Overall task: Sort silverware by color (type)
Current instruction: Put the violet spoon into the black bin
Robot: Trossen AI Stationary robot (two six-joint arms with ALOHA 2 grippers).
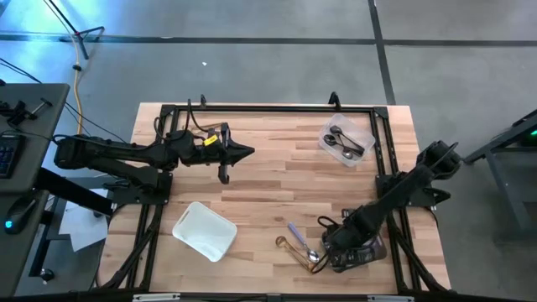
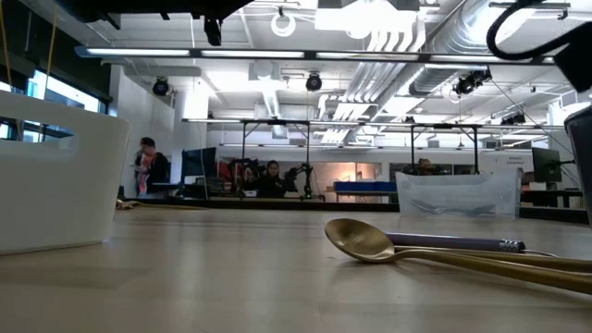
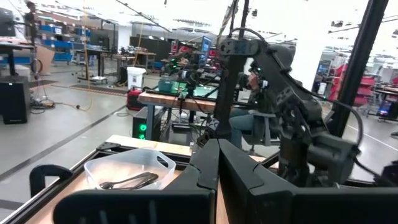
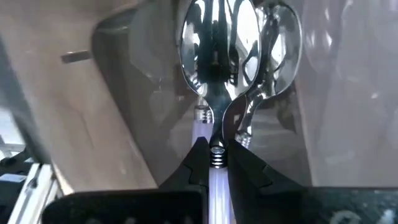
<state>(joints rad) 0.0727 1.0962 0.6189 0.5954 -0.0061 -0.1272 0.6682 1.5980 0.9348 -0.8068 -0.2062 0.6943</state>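
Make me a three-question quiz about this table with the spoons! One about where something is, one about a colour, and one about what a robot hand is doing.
1. Where is the white tray?
A. near the front edge, on the left arm's side
B. at the far right corner
C. under the right arm

2. What colour is the spoon lying closest in the low view?
A. red
B. gold
C. green

3. What is the right gripper doing?
A. standing wide open above the table
B. shut on a shiny silver spoon
C. holding the white tray

Answers:
1 A: the high view shows it front left.
2 B: its bowl is golden.
3 B: the right wrist view shows the fingers pinching the spoon's neck.
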